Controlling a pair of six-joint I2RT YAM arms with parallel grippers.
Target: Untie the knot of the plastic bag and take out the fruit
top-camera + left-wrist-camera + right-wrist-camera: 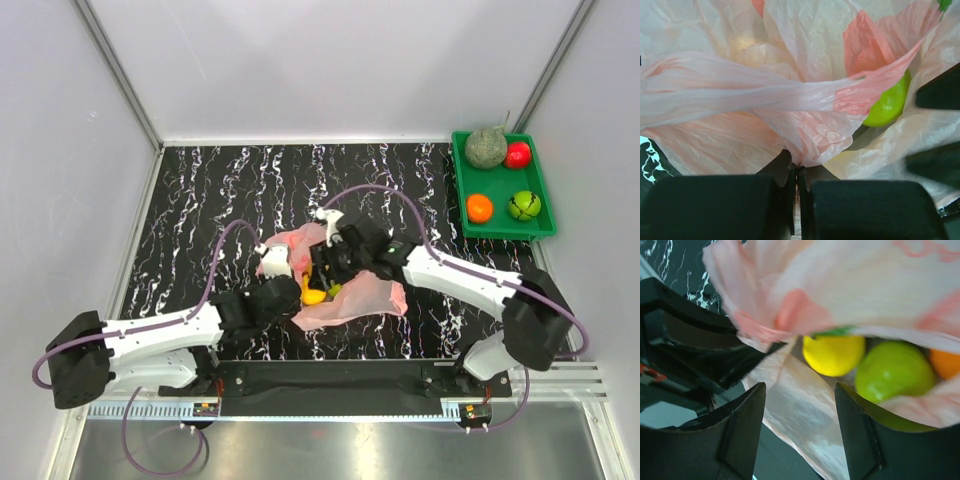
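The pink plastic bag (352, 297) lies crumpled mid-table between both arms. My left gripper (796, 171) is shut on a fold of the bag's thin film, with a pulled pink strand (765, 95) stretched across above it. My right gripper (800, 392) stands open over the bag's lower lip, nothing between its fingers. Inside the mouth I see fruit: a yellow one (834, 354), a green one (895, 371) and an orange one (946, 362). From above, the yellow fruit (313, 295) peeks out between the left gripper (298, 283) and right gripper (322, 272). The knot does not show in any view.
A green tray (503, 185) stands at the back right with a netted melon (486, 147), a red fruit (517, 154), an orange (479, 208) and a green fruit (523, 205). White walls close in the black marbled table on three sides.
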